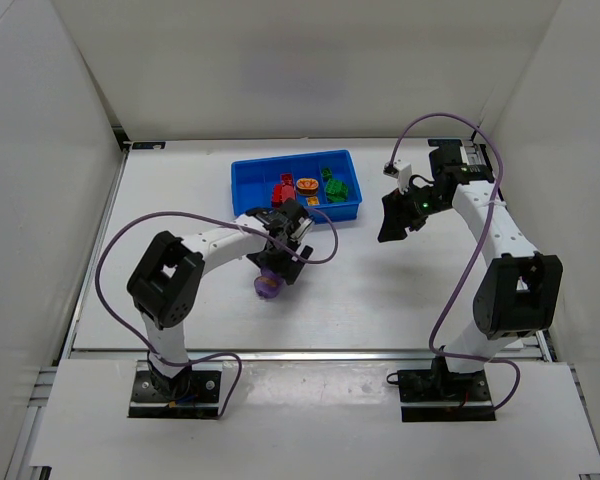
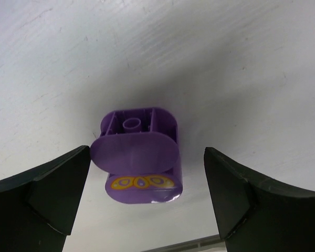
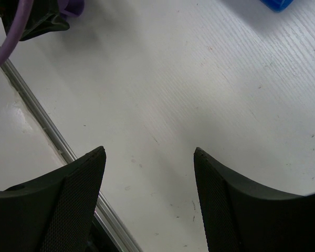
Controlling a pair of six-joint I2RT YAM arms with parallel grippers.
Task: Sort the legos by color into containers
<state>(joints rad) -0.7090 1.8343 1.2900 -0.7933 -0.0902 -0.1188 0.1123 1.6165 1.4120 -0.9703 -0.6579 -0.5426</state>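
**Top external.** Looking down from above and behind me, far off, taking in the whole table (image 1: 180, 300). My bases (image 1: 175, 385) are sitting along the bottom edge, and the blue tray (image 1: 242, 180) is lying upper centre.

**Left wrist.** Pointing steeply down at the tabletop from very near. My left gripper (image 2: 146, 149) is filling the lower corners, and the purple brick (image 2: 139, 163) is sitting centre frame. The top view is sharing this brick, just left of centre.

**Right wrist.** Looking down and across the table from close by, with my right gripper (image 3: 149, 149) framing the bottom. The upper left corner is catching my left gripper and that brick. The upper right is catching a corner of the tray.
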